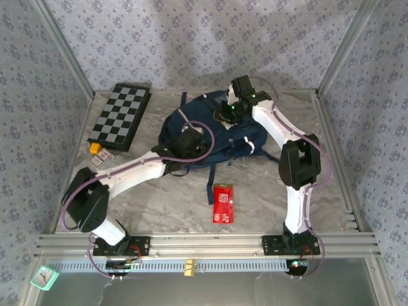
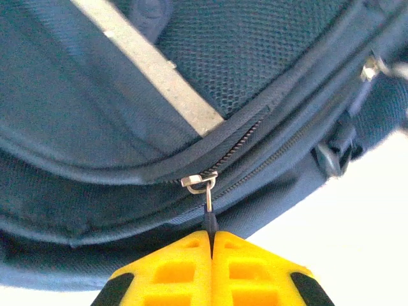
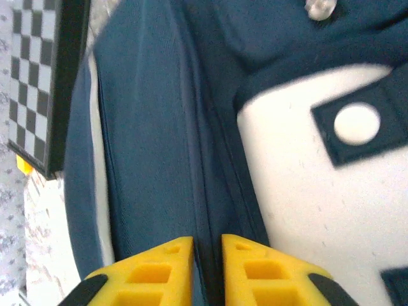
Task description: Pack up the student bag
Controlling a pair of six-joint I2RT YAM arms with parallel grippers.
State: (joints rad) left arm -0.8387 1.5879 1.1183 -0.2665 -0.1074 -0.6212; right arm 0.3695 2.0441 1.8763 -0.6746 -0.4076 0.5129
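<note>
Left gripper (image 2: 211,237) clenches the zipper pull (image 2: 207,194), the surest hold on the limp, soft student bag (image 2: 76,115); whether the right gripper (image 3: 207,247) is grasping cannot be told.

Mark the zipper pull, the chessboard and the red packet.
zipper pull (image 2: 208,199), left wrist view, its thin metal tab.
chessboard (image 1: 121,116), top external view, middle of the checkered face.
red packet (image 1: 223,204), top external view, its centre.

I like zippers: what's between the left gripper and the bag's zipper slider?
The thin metal pull tab, pinched by the left gripper, seen in the left wrist view.
</note>
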